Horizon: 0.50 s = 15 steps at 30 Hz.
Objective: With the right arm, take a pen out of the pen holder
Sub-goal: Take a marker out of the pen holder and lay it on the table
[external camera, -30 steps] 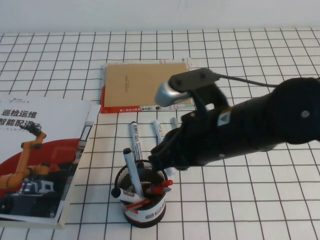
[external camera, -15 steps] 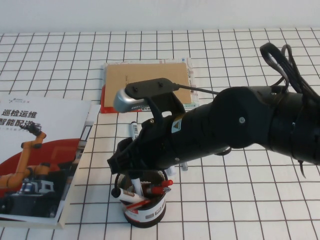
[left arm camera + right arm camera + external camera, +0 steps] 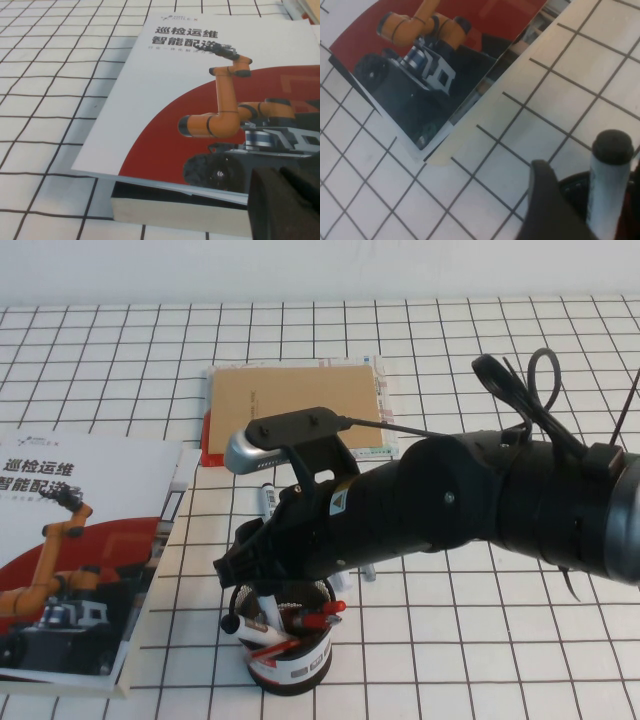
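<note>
A black mesh pen holder with a white label stands near the table's front edge. It holds a white marker with a black cap and red pens. My right gripper hangs just above the holder, with the arm hiding its tips in the high view. In the right wrist view the right gripper is open: one dark finger stands apart from the marker, over the holder's rim. My left gripper shows only as a dark mass over the book's corner.
A large white and red book lies at the left, close to the holder, also filling the left wrist view as the book. A brown booklet lies behind. Loose markers lie on the grid cloth, mostly under the right arm.
The right arm swung left from beside the holder to over it, now covering the loose markers. In the last half second it barely shifted.
</note>
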Tool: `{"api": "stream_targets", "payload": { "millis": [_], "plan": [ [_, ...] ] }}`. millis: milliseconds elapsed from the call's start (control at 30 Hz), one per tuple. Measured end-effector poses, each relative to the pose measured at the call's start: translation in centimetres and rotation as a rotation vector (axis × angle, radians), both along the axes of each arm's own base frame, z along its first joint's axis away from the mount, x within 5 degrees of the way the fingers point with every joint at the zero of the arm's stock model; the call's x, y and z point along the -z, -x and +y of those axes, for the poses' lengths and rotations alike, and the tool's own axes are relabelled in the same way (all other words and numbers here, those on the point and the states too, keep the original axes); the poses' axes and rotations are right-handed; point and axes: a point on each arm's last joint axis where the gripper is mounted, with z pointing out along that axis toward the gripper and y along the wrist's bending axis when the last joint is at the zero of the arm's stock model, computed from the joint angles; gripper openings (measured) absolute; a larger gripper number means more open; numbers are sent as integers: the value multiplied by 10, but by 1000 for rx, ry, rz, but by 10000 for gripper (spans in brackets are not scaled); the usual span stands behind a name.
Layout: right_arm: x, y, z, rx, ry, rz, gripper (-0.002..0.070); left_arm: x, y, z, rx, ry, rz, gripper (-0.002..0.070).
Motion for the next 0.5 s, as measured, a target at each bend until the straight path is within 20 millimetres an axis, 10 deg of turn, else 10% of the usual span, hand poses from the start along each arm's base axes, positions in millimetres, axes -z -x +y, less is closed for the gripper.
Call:
{"api": "stream_targets", "payload": {
  "millis": [500],
  "plan": [
    [11, -5, 2, -9, 36, -21, 379, 0, 0, 0, 0, 0, 0, -3]
  ]
}}
